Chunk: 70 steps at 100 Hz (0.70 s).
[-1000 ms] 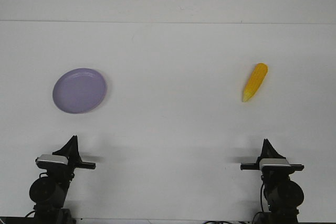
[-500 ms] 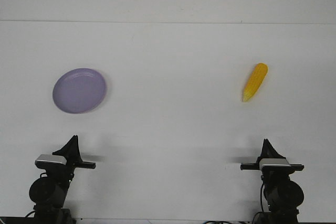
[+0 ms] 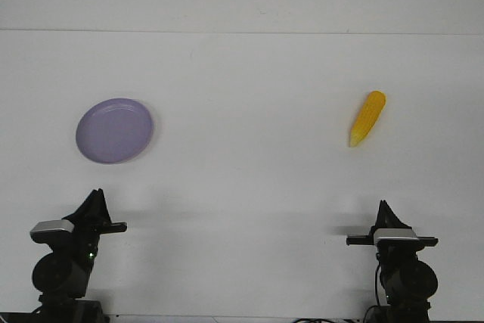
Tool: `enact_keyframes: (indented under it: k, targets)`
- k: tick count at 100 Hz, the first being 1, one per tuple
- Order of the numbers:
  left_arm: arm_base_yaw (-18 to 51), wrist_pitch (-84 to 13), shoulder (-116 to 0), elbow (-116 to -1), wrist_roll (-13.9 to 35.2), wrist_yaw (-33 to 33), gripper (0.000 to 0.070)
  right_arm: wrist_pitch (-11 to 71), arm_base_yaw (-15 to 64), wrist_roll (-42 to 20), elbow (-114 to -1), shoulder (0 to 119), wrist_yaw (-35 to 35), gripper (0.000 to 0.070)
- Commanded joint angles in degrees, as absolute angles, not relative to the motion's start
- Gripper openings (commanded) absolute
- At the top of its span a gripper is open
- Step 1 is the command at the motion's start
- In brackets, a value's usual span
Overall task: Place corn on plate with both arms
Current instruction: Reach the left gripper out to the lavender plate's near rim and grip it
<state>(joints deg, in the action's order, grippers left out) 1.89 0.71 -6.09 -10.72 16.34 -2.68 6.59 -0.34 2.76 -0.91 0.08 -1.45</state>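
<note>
The corn (image 3: 367,118) lies on the white table at the right, its pale tip pointing toward me. The lilac plate (image 3: 114,130) sits at the left, with nothing on it. My left gripper (image 3: 96,200) is at the near left edge, well short of the plate. My right gripper (image 3: 384,212) is at the near right edge, well short of the corn. Each gripper's fingers come to a single point, so I cannot tell whether they are open or shut. Neither holds anything.
The white table (image 3: 242,172) stretches to a pale back wall; its far edge runs across the top of the view. Nothing else lies on it.
My left arm has turned to the left, its silver block and gripper shifting leftward. The right arm, the corn and the plate have not moved.
</note>
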Motion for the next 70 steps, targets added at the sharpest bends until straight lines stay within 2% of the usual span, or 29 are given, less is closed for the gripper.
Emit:
enact_keyframes:
  k: [1,4,6,25,39,70]
  targets:
    - [1.83,0.49,-9.43,-17.19,17.78,-3.42,0.0403,6.0,-0.34,2.81,-0.73,0.05,-1.45,0.0016]
    - [1.83,-0.95,-11.79,-20.03,17.43,-4.16,0.0489,6.0,-0.34,2.81,-0.73,0.05,-1.45,0.0016]
    - [1.83,-2.26,-13.58,-22.09,17.04,-4.64,0.0505,6.0,-0.34,2.81,-0.73,0.05,-1.45,0.0016]
    - [0.82,-12.53,-32.47,-39.2,11.18,-6.17,0.049,6.0,-0.34,2.81,-0.73,0.05,-1.45,0.0016]
    - [-3.18,-17.02,-48.14,-49.78,9.3,-4.97,0.0492,6.0,-0.34,2.81,-0.73,0.05,-1.45,0.0016]
    - [-15.68,-23.03,-80.31,-68.95,8.4,6.28,0.0492,6.0,-0.34,2.81,-0.73,0.05,-1.45,0.0016]
